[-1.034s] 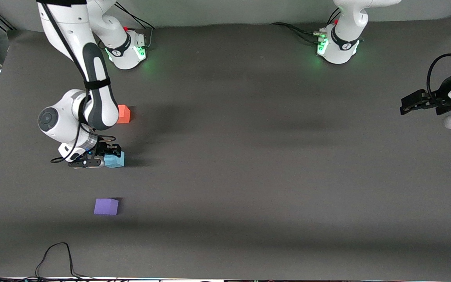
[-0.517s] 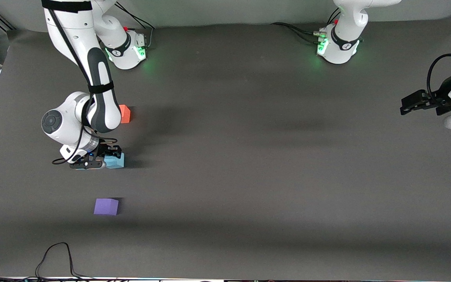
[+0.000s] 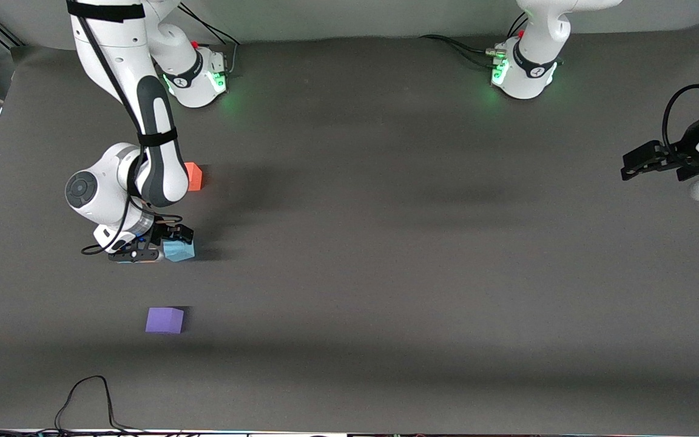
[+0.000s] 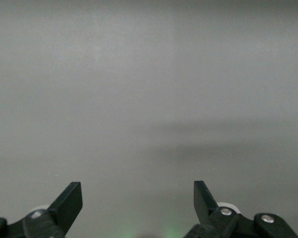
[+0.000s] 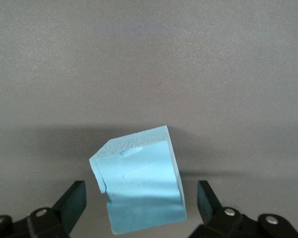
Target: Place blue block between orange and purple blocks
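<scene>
The blue block (image 3: pixel 181 251) lies on the table, nearer the front camera than the orange block (image 3: pixel 193 176) and farther than the purple block (image 3: pixel 164 320). My right gripper (image 3: pixel 171 243) is low at the blue block and open. In the right wrist view the blue block (image 5: pixel 139 188) sits turned askew between the fingers (image 5: pixel 72 201), with a gap on each side. My left gripper (image 3: pixel 628 165) waits open and empty at the left arm's end of the table, and the left wrist view shows only its fingers (image 4: pixel 69 201) over bare table.
A dark grey mat (image 3: pixel 386 243) covers the table. A black cable (image 3: pixel 85 394) loops at the table edge nearest the front camera, at the right arm's end. The arm bases (image 3: pixel 195 76) stand along the edge farthest from the front camera.
My right gripper's fingers have parted from the blue block, which now sits slightly turned on the table. The right arm shifted a little. The left arm has not moved.
</scene>
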`<state>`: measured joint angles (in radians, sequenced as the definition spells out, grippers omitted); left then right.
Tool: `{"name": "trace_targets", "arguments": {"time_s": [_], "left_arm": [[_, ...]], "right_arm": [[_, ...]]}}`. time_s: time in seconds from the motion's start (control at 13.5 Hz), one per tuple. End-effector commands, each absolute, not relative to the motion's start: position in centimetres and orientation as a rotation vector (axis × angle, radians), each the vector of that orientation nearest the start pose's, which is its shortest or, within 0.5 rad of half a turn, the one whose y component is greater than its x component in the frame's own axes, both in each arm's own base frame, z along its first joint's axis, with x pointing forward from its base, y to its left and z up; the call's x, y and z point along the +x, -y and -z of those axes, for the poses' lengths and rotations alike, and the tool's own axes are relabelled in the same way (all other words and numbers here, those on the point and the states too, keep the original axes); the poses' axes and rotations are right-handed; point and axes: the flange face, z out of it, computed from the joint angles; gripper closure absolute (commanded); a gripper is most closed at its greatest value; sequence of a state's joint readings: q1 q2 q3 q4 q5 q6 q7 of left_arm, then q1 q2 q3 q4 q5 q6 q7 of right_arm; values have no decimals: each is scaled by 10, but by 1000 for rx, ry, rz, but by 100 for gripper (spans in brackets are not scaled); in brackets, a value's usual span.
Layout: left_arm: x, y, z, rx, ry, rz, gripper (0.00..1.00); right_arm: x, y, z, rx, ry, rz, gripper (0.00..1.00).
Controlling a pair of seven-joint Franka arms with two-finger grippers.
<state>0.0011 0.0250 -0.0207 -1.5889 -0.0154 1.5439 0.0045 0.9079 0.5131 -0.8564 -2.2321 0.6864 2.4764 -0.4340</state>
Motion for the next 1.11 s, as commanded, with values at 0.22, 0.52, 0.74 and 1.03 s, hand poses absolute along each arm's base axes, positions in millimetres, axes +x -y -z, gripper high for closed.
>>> {"name": "trace_targets", "arguments": {"time_s": [0.22, 0.52, 0.74, 1.03], "left_arm": [[556, 12, -601, -3143, -53, -80, 0], [556, 12, -602, -3143, -53, -77, 0], [556, 11, -602, -3143, -51, -77, 0], [556, 11, -602, -3143, -48, -77, 0]], "right_arm": [[557, -18, -264, -2986, -23, 48, 0], [594, 18, -362, -2904, -3, 19, 0], [607, 20, -432, -2912, 17, -13, 0], [611, 10, -522, -2934, 8, -71, 0]]}}
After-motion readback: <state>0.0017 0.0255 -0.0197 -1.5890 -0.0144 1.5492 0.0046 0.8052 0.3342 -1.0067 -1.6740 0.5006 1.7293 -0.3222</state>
